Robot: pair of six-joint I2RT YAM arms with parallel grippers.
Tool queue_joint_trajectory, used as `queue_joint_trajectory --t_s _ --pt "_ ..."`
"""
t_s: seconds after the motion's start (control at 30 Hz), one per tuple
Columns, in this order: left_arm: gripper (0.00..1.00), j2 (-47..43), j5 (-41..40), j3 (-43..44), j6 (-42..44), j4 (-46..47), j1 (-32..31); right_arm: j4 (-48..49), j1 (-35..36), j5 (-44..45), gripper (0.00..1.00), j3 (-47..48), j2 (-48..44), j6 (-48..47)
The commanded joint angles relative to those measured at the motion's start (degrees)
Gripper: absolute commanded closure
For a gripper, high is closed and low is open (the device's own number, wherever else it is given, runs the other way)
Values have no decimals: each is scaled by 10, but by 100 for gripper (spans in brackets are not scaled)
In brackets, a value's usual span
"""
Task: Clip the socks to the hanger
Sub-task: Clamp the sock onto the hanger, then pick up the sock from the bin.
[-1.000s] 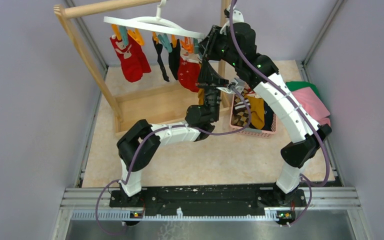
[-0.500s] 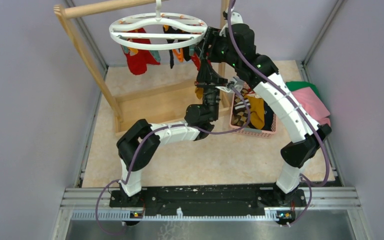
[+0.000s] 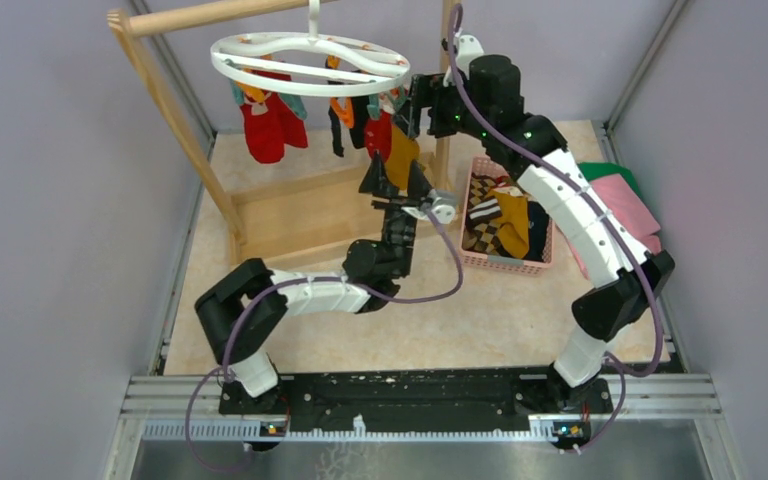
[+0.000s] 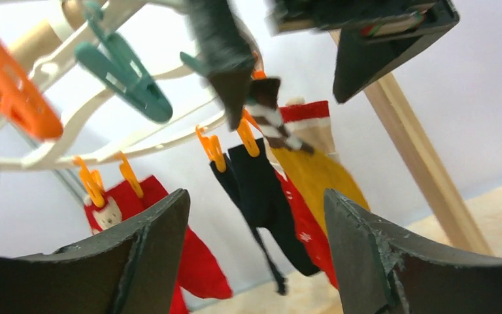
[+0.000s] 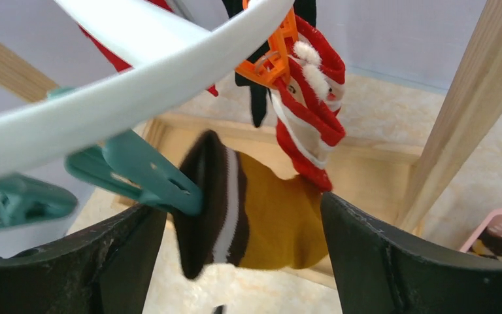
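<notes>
Both grippers are opening and moving back from the hanger (image 3: 313,38).
The left gripper (image 4: 253,196) is spreading its fingers with nothing between them, below the clipped red and black socks (image 3: 265,125). The right gripper (image 5: 243,206) is spreading its fingers either side of a mustard sock (image 5: 274,222) without pinching it. That sock is dangling from a teal clip (image 5: 150,173) on the hanger, which is hanging from the rack (image 3: 175,110). More socks are lying in the basket (image 3: 520,265).

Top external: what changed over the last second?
Left tool opened, let go of the mustard sock, now hanging from a teal clip, and dropped back. Right tool opened too. Hanger swung from tilted to level. Red socks still clipped, basket unmoved.
</notes>
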Motion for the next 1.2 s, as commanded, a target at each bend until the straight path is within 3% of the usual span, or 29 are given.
queue_joint_trajectory --t_s 0.0,0.27,0.43,0.57,0.67,0.77,0.87,0.97,1.17 --pt "17 -106 -9 -85 -159 33 -22 30 -26 -90 12 -25 -72 -71" --pt "2 -315 116 -235 -437 -270 -22 -3 -94 -304 8 -82 -136 -195" --pt "2 -373 231 -283 -568 -404 -15 -91 -155 -430 3 -146 -189 -307" --pt "1 -392 289 -333 -660 -425 -14 -214 -202 -433 2 -164 -216 -448" --pt "1 -411 321 -374 -728 -416 -12 -271 -215 -384 2 -199 -225 -523" --pt "1 -433 344 -414 -779 -400 -13 -221 -232 -364 2 -294 -262 -523" --pt "1 -453 362 -450 -814 -375 -13 -57 -271 -391 2 -451 -338 -466" --pt "1 -477 363 -487 -847 -334 -13 69 -320 -428 2 -559 -348 -403" --pt "1 -500 348 -521 -862 -300 -12 92 -347 -338 3 -577 -333 -388"
